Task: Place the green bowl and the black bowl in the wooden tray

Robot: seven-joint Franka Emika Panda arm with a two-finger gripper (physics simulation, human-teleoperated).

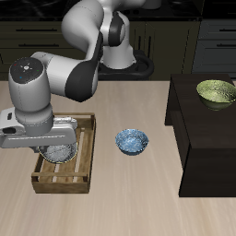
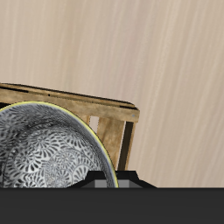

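- The black bowl is over the wooden tray, within the tray's outline in the exterior view; its speckled grey-white inside fills much of the wrist view, with the tray's slatted wall just beside its rim.
- The pincer is down at the bowl, under the arm's wrist. Its fingers are mostly hidden by the wrist housing and the bowl, so I cannot tell how far open it is or whether it has hold of the bowl.
- Whether the bowl rests on the tray's slats or hangs just above them is also unclear from these views.
- I judge the first half of the task to be nearly done: the black bowl is over its goal, with at most lowering, release and withdrawal left.
- The green bowl sits on the dark raised stand at the tabletop's edge, well apart from the tray, untouched. Fetching it is the whole second half.
- The blue-white patterned bowl stands between tray and stand; it is no part of the task.
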